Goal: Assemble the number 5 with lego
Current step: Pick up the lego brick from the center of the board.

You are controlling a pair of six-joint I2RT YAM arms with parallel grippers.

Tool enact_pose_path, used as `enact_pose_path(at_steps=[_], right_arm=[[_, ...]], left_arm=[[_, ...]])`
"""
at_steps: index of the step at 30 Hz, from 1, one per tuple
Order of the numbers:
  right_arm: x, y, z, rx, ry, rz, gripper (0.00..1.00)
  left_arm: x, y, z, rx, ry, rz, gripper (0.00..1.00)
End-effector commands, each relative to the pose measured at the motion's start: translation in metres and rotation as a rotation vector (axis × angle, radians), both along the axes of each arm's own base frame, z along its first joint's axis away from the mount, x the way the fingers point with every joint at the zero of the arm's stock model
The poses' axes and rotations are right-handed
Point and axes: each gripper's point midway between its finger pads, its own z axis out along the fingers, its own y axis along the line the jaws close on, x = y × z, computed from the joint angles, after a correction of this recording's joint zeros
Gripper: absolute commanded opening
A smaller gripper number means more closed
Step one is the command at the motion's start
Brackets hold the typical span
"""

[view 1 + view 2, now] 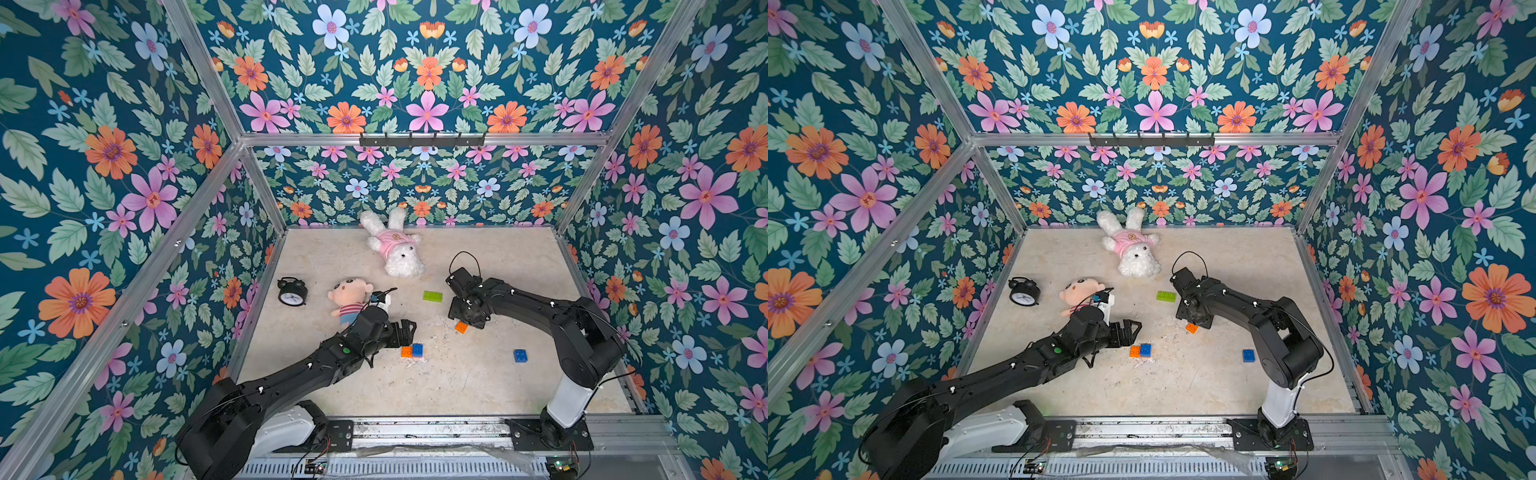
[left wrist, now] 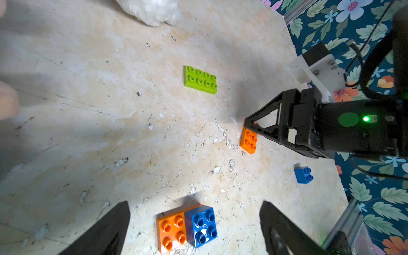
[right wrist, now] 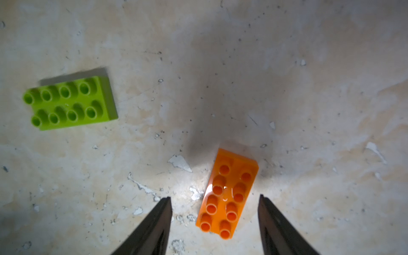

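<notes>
Down at the front of the worktop [image 1: 478, 386], the left gripper [image 2: 194, 203] is spread wide, jaws either side of an orange brick [image 2: 171, 229] with a blue square [image 2: 202, 224] seated on one end, touching neither. Off to the right, a loose blue square [image 1: 520, 355] lies alone. Further in, the right gripper [image 3: 215, 197] hangs part-open over the second orange brick [image 3: 227, 192], gaps on both sides. Beyond it, the green brick [image 1: 432, 296] lies flat, studs up. At the back, a white plush [image 1: 397, 249].
</notes>
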Motion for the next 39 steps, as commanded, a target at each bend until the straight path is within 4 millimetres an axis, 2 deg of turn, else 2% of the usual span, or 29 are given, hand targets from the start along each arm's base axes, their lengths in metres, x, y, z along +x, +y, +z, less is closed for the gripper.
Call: enact_pose_path(at_steps=[1,10,15,17,20,23,27,39], right_arm=[[-0.003,-0.009,-0.003,-0.051,0.016,-0.002,0.67],[-0.012,-0.011,-0.027,-0.072,0.077,0.019,0.60],[-0.019,-0.015,-0.035,-0.091,0.100,0.028,0.51],[-0.023,-0.018,-0.038,-0.099,0.111,0.035,0.44],[-0.027,-0.021,-0.037,-0.115,0.112,0.051,0.41],[-0.030,-0.022,-0.037,-0.121,0.116,0.071,0.42],[-0.031,-0.025,-0.041,-0.142,0.125,0.086,0.51],[-0.020,-0.028,-0.045,-0.154,0.115,0.076,0.48]], left_arm=[[0.001,0.001,0.002,0.014,-0.013,-0.002,0.97],[0.003,-0.002,0.003,0.010,-0.014,-0.010,0.98],[0.003,-0.002,0.002,0.013,-0.012,-0.007,0.98],[0.003,-0.002,0.003,0.012,-0.013,-0.005,0.98],[0.003,-0.001,0.002,0.015,-0.011,-0.002,0.98],[0.002,0.000,0.001,0.017,-0.008,-0.001,0.98],[0.002,0.000,0.001,0.014,-0.008,-0.001,0.98],[-0.003,0.007,0.001,0.008,-0.009,0.015,0.98]])
